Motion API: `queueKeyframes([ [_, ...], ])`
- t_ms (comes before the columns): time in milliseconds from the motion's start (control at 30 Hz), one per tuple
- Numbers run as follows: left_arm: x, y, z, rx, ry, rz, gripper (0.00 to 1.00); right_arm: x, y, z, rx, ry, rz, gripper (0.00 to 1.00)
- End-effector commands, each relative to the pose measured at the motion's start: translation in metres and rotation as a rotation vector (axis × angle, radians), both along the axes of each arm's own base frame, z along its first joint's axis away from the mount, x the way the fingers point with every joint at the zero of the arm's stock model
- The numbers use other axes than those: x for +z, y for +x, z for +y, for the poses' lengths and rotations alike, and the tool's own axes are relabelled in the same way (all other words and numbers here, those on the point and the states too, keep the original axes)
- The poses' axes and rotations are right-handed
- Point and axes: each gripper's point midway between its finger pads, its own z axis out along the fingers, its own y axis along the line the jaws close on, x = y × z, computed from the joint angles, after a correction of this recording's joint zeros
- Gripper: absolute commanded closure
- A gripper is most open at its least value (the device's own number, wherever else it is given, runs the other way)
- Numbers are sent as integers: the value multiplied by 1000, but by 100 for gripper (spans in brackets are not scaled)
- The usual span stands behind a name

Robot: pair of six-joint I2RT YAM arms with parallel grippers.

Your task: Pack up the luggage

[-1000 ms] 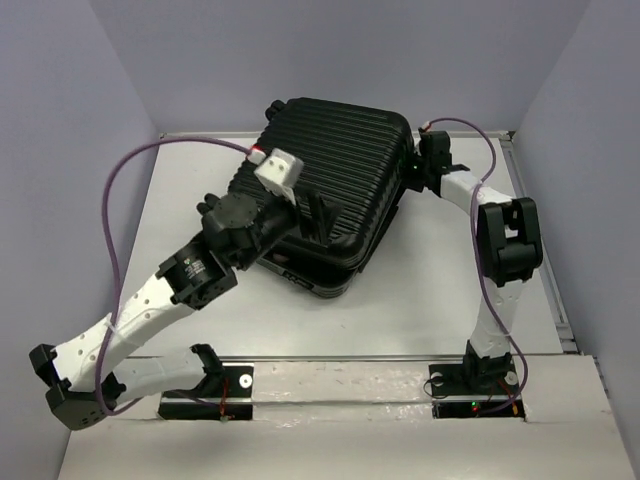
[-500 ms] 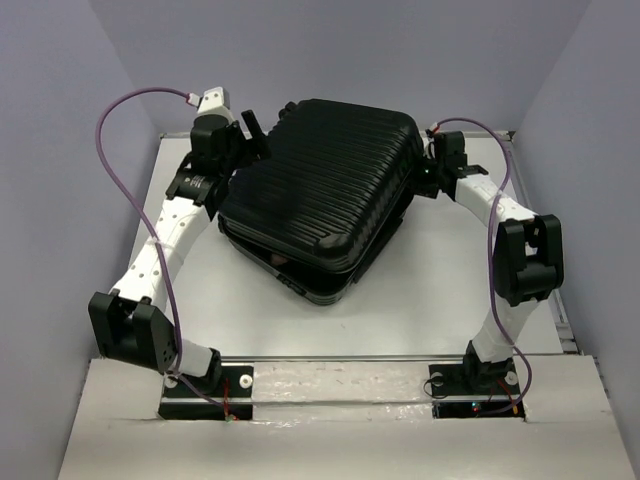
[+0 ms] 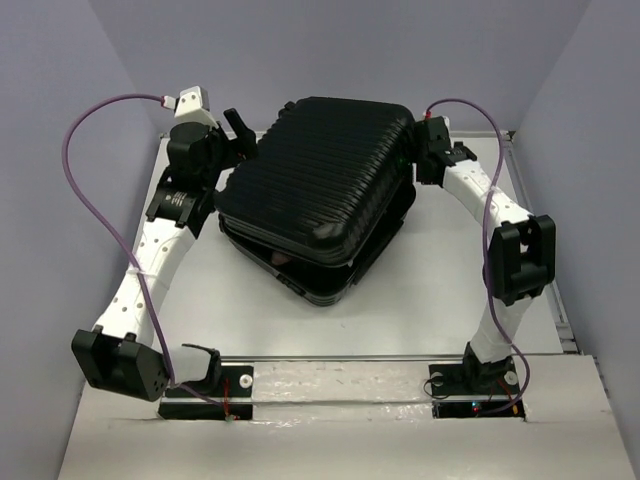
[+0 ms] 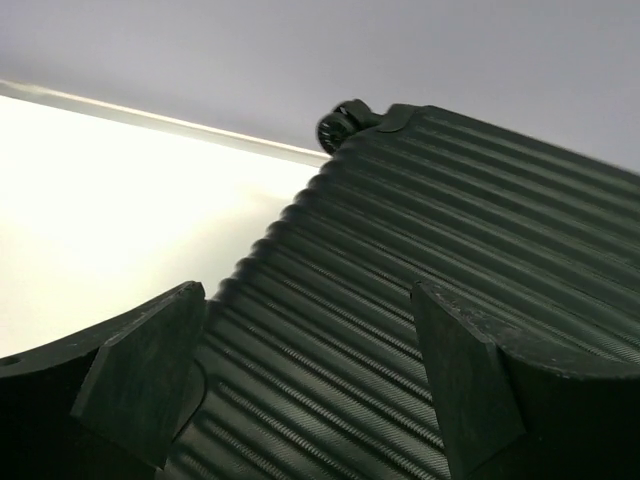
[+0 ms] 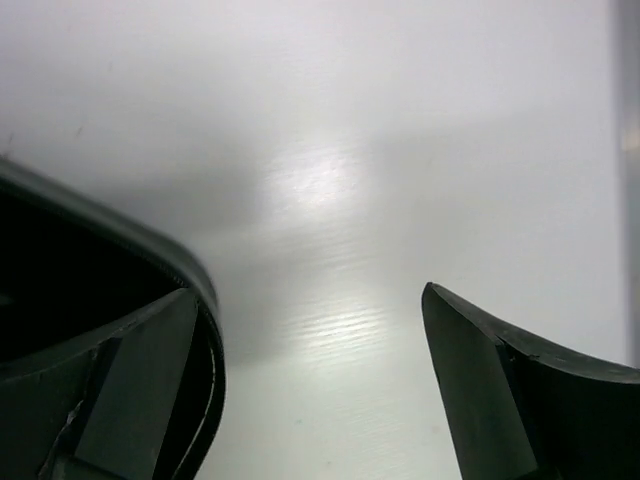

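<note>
Black ribbed hard shell makes the luggage (image 3: 325, 190) stiff and probably slick, and as by far the biggest thing on the white table (image 3: 430, 290) it is likely heavy for these arms. It lies in the upper middle of the overhead frame, its top shell still partly open over the bottom one, with a gap along the lower-left seam. Pinching the broad shell looks hopeless, so pressing down on the lid or pushing at its edges and corners seems the better purchase. The left gripper (image 3: 238, 138) sits at the upper left by the case's corner and the right gripper (image 3: 420, 172) at its right edge; both have their jaws spread wide and hold nothing. Only the overhead view shows the partly open shells and the arms flanking the case. The left wrist view adds the ribs close up beyond its parted fingers, and a small wheel (image 4: 343, 125) at the far corner. The right wrist view shows the case's dark rim close beside one finger and bare table between the two; whether rim and finger touch cannot be told.
</note>
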Motion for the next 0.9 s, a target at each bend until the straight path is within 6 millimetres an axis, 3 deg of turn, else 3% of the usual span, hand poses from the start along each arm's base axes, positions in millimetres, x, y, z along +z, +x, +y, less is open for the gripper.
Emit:
queueKeyframes([
  [0,18,3,39,187,105,-25,3,68,6,-52,-152,-328,-33,0],
  [33,20,6,43,210,117,-25,3,57,0,-57,-151,-318,21,0],
  [67,19,8,49,230,127,-15,2,30,-15,-75,-219,-310,85,0],
  [100,17,14,50,240,135,-1,2,24,-24,-85,-254,-282,82,0],
  [133,28,15,54,252,143,-12,2,8,-33,-91,-302,-227,86,0],
  [167,31,17,59,281,153,-10,2,-19,-49,-116,-393,-204,114,0],
  [233,39,22,60,292,156,-22,1,-19,-57,-125,-479,-48,68,0],
  [267,40,24,60,292,157,-27,1,-17,-53,-108,-413,78,48,0],
  [300,37,27,60,296,163,-21,1,-9,-52,-110,-433,91,-23,0],
  [333,34,29,60,294,165,-15,1,23,-56,-113,-440,109,-125,0],
  [400,24,36,58,274,169,8,1,46,-43,-85,-287,249,-203,0],
  [467,17,41,58,260,167,23,1,53,-49,-54,-199,404,-187,0],
  [500,13,45,59,248,166,33,1,70,-52,-41,-139,467,-241,0],
  [533,8,57,57,210,158,50,1,48,-67,-22,-94,501,-199,0],
  [567,-3,62,58,195,164,93,1,46,-74,-6,-47,556,-200,1],
  [600,-7,68,53,151,157,111,1,59,-79,0,-10,593,-259,2],
  [633,-12,86,55,135,154,135,1,52,-86,6,6,627,-247,18],
  [667,-24,89,51,96,153,184,3,41,-97,19,45,671,-230,39],
  [700,-27,96,52,99,156,198,3,29,-103,21,41,683,-200,66],
  [733,-36,109,49,78,154,222,8,30,-104,23,42,701,-214,93],
  [767,-40,115,49,69,150,232,12,18,-111,26,52,715,-183,93],
  [800,-43,121,49,64,143,243,33,15,-113,31,68,720,-183,93],
  [867,-54,141,57,76,127,268,60,2,-118,40,84,727,-159,93],
])
